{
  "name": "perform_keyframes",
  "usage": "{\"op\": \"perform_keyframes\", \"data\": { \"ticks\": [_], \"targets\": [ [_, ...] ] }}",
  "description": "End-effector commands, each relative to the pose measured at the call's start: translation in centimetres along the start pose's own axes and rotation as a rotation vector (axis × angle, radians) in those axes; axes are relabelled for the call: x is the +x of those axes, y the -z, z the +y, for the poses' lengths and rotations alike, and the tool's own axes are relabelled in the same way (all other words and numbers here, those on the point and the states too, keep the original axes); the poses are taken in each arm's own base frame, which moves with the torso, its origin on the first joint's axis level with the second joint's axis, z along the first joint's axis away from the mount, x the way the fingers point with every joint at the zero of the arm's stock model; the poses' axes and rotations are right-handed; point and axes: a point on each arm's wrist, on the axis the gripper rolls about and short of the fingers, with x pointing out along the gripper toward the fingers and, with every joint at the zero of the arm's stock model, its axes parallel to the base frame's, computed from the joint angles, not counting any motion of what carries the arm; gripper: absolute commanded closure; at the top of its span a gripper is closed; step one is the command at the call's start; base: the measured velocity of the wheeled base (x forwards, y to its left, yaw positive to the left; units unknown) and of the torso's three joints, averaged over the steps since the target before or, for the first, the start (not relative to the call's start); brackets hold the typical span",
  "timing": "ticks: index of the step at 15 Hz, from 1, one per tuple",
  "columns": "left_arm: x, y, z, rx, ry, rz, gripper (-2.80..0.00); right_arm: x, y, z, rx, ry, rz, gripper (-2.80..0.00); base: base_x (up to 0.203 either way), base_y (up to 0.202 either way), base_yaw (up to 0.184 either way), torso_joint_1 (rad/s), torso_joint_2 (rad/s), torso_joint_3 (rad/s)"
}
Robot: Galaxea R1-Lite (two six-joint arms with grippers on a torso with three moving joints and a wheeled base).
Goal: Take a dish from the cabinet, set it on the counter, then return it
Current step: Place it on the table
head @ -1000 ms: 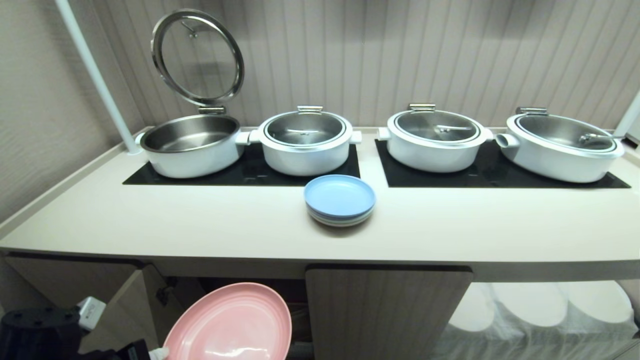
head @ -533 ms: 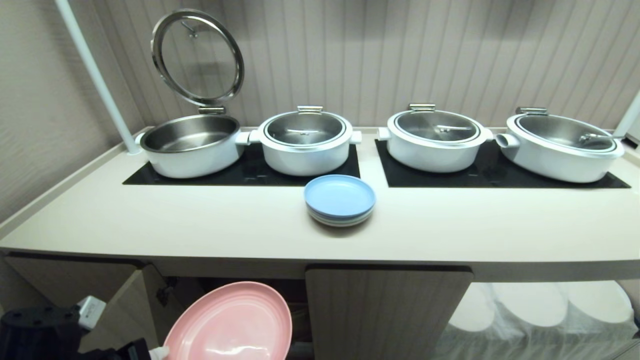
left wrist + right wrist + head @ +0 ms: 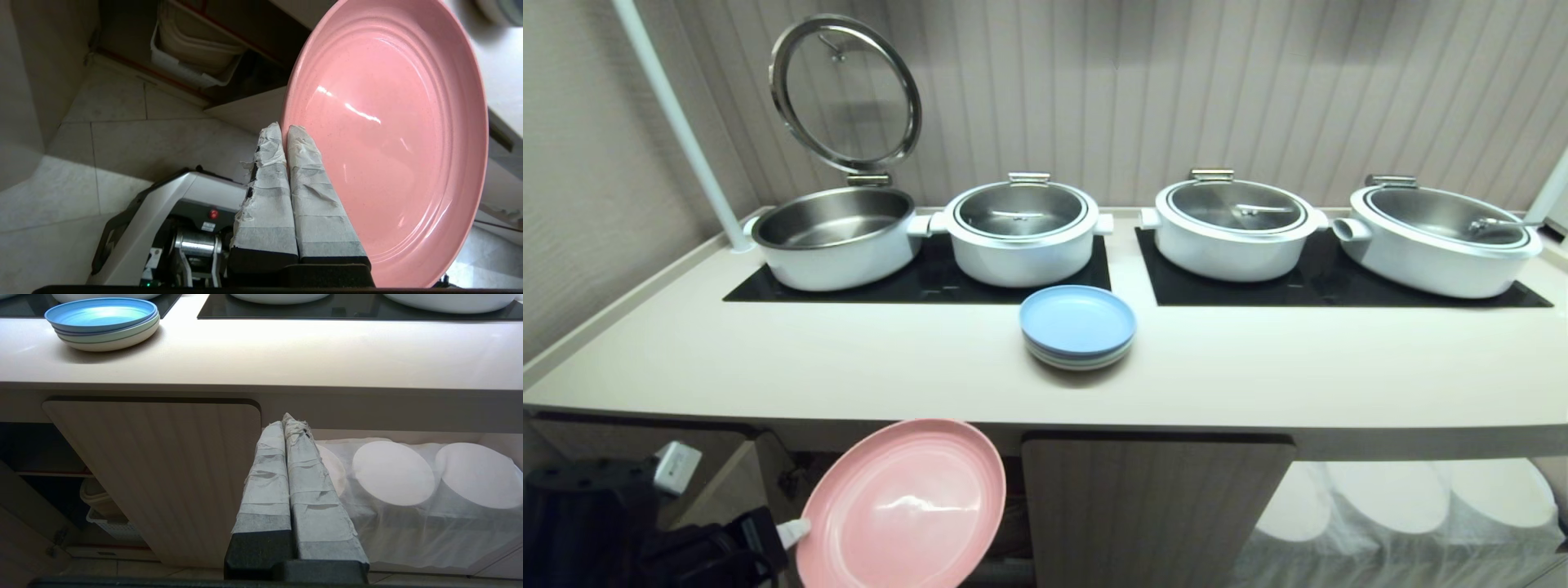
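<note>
Left end effector (image 3: 284, 132): clenched on the rim of the pink plate (image 3: 903, 502), taped fingers pinching the near edge.
Plate: held tilted, in front of the open cabinet (image 3: 727, 490), its top edge at worktop (image 3: 849, 367) height; not on it.
Why tilted: an edge pinch probably let the plate hang off level.
Right end effector (image 3: 286, 424): clenched on nothing, parked facing the closed door (image 3: 163, 477).
Stack: blue-topped plates (image 3: 1078, 327) sat mid-worktop, so free space lay left.
</note>
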Motion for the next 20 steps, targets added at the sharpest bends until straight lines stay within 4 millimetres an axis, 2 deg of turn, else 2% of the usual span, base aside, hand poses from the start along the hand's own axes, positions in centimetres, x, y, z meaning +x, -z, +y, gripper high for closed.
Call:
{"op": "perform_keyframes", "data": {
  "ticks": [1,7,10,16,20],
  "targets": [
    [0.3,-0.8,-0.6,-0.006,0.014,-0.025,0.0,0.0,0.0,0.0,0.0,0.0,0.0,0.0,0.0,0.0,0.0,0.0,0.0,0.0],
    [2.2,-3.8,-2.7,-0.013,0.035,-0.079,0.0,0.0,0.0,0.0,0.0,0.0,0.0,0.0,0.0,0.0,0.0,0.0,0.0,0.0],
    [2.9,-6.0,-3.7,-0.027,0.047,-0.13,0.0,0.0,0.0,0.0,0.0,0.0,0.0,0.0,0.0,0.0,0.0,0.0,0.0,0.0],
    [5.1,-10.1,-4.0,-0.08,-0.025,-0.156,0.0,0.0,0.0,0.0,0.0,0.0,0.0,0.0,0.0,0.0,0.0,0.0,0.0,0.0],
    [7.1,-12.0,-4.4,-0.096,-0.07,-0.127,0.0,0.0,0.0,0.0,0.0,0.0,0.0,0.0,0.0,0.0,0.0,0.0,0.0,0.0]
  ]
}}
